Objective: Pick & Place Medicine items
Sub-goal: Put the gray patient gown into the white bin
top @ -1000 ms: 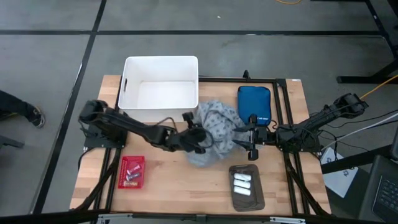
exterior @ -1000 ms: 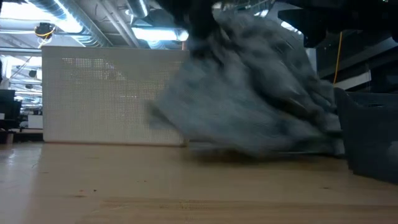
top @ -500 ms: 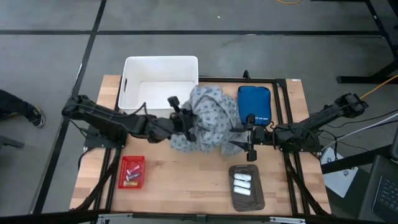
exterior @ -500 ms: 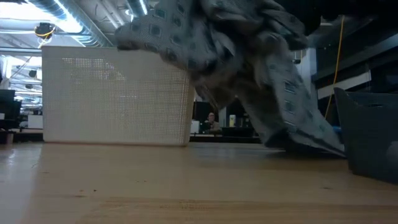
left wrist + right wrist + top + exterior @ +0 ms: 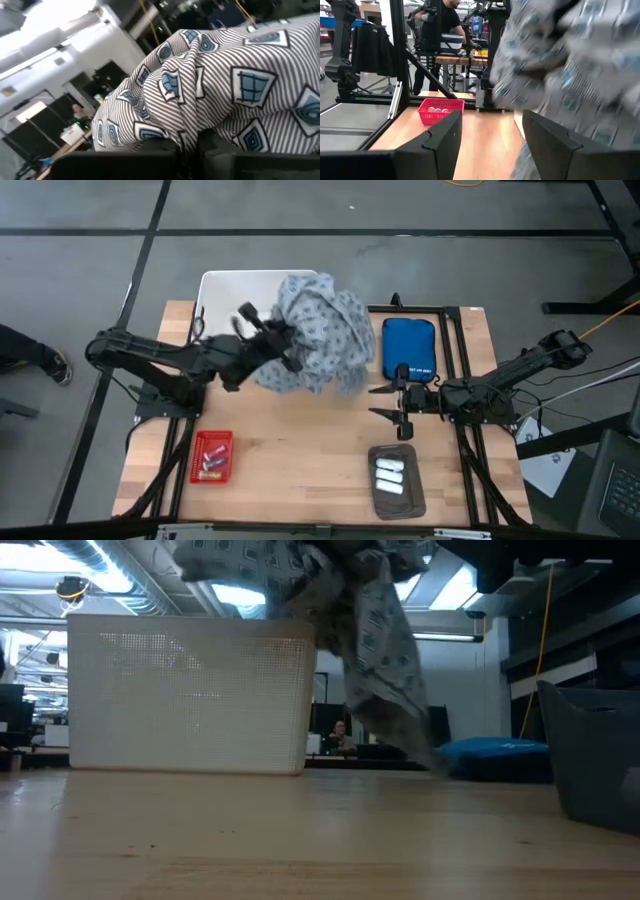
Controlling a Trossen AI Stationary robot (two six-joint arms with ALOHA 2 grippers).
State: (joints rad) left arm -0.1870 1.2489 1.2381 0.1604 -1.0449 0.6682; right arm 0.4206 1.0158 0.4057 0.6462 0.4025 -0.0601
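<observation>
1. Nearest the front edge of the tabletop (image 5: pixel 300 470), three white medicine items (image 5: pixel 389 475) are seen lying side by side in a dark grey tray (image 5: pixel 396 502), and a few more small items (image 5: pixel 211 459) are held in the red mesh basket (image 5: pixel 211 442) at the front left; the basket is also caught in the right wrist view (image 5: pixel 440 110).
2. Judged from this layout, part of the sorting is taken as done, while the items in the red basket are presumably left to move; no medicine item is held by either arm.
3. In the middle right, the right gripper (image 5: pixel 385 402) is held above bare wood, its fingers spread wide and grasping nothing.
4. Farther back on the left, the left gripper (image 5: pixel 288 352) is clenched on the grey patterned cloth (image 5: pixel 315 345), which is lifted clear of the tabletop and hangs over the near rim of the white bin (image 5: pixel 211 298); its folds are seen pinched between the fingers in the left wrist view.
5. Beside the cloth, a blue zipped pouch (image 5: pixel 408 345) is lying flat at the back right.
6. The surface is pale wood framed by black rails; beyond it a grey floor, ceiling lights and a person at a bench (image 5: pixel 438 25) are visible.
</observation>
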